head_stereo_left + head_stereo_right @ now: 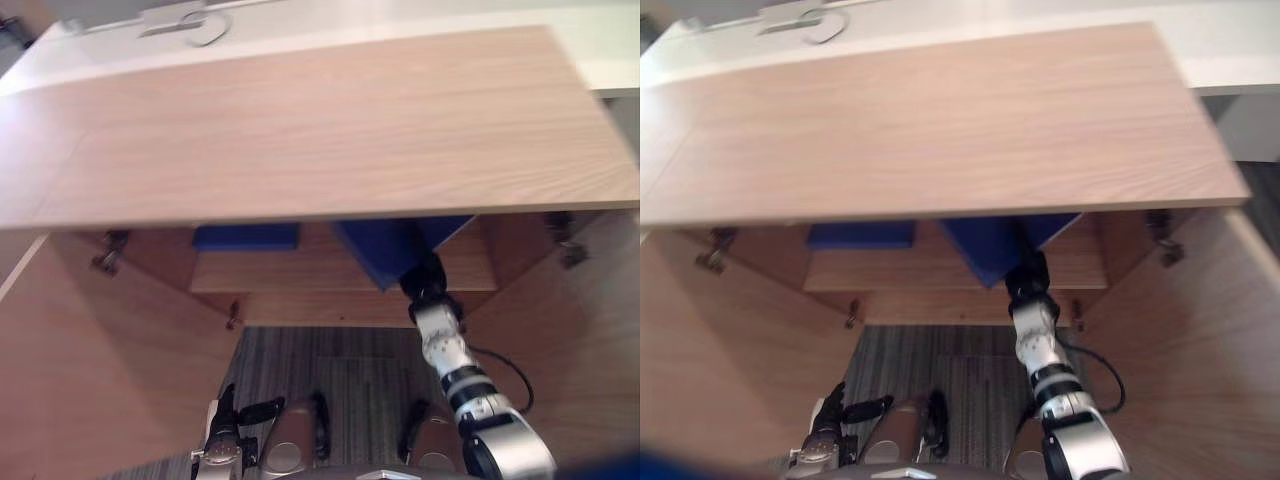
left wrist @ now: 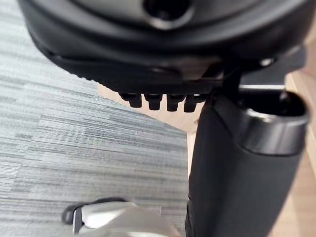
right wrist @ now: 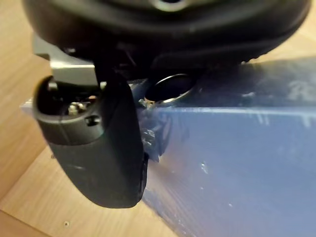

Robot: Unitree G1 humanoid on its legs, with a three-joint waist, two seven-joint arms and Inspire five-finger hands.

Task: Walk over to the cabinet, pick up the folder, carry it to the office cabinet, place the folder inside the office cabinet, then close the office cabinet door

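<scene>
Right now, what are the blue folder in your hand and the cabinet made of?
The folder looks like smooth plastic: glossy blue, with reflections and small scuffs. The cabinet looks like wood or wood-look laminate: pale matte boards with straight grain lines.

Wood cabinet top (image 1: 940, 130) spans upper half of frame; white counter (image 1: 1220, 50) behind it w/ a grey object (image 1: 805, 22) upper left. Below, cabinet's open: doors swung out left (image 1: 730, 350) & right (image 1: 1200, 340). Blue folder (image 1: 990, 245) tilted at centre over the shelf (image 1: 920, 272), right hand (image 1: 1030, 278) on its lower end. Another blue item (image 1: 860, 235) lies flat on shelf, centre-left. Striped grey carpet (image 1: 940, 360) bottom centre; left hand (image 1: 825, 435) hangs lower left.
</scene>
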